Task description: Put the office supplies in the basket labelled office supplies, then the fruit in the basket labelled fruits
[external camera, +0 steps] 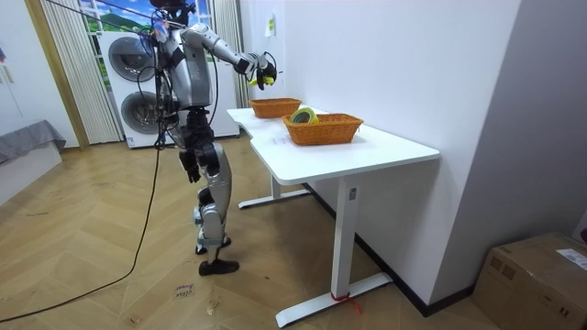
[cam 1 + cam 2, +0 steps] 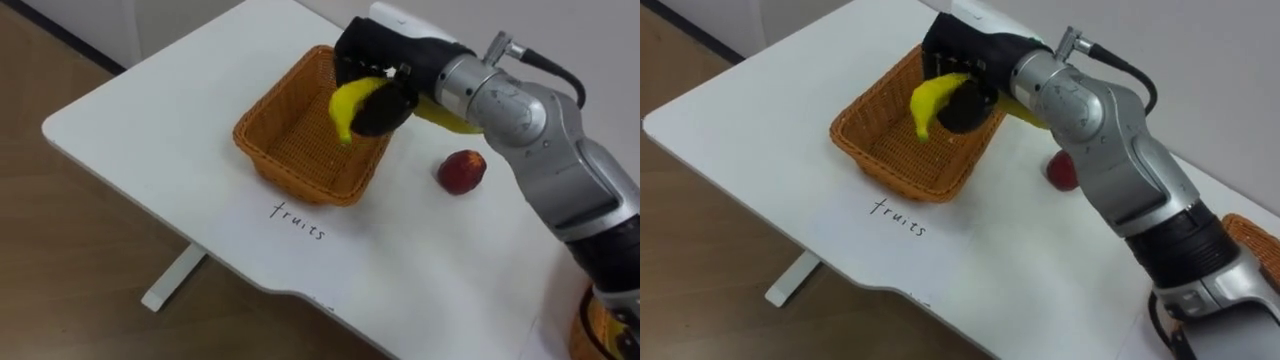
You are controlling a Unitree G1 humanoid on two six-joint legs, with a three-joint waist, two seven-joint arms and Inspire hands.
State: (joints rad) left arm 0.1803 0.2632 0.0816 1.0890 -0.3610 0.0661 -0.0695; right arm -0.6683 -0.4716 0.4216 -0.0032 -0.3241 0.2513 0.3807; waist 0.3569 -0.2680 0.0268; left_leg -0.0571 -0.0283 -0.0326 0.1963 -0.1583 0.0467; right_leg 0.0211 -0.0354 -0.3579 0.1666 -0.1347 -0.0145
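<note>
The banana [image 2: 350, 103] hangs in the air over the far corner of the basket [image 2: 262, 150], with the right hand [image 2: 365, 55] curled tight round it. The basket sits on the white worktop [image 2: 150, 130], and a peach [image 2: 461, 171] lies just beside it. The robot stands at the worktop's long front side. Its left hand [image 1: 188, 165] is down by its hip; I cannot tell its grip.

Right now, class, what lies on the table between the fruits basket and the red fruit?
Nothing: bare table separates fruits basket and red fruit, seen in the left eye view.
</note>
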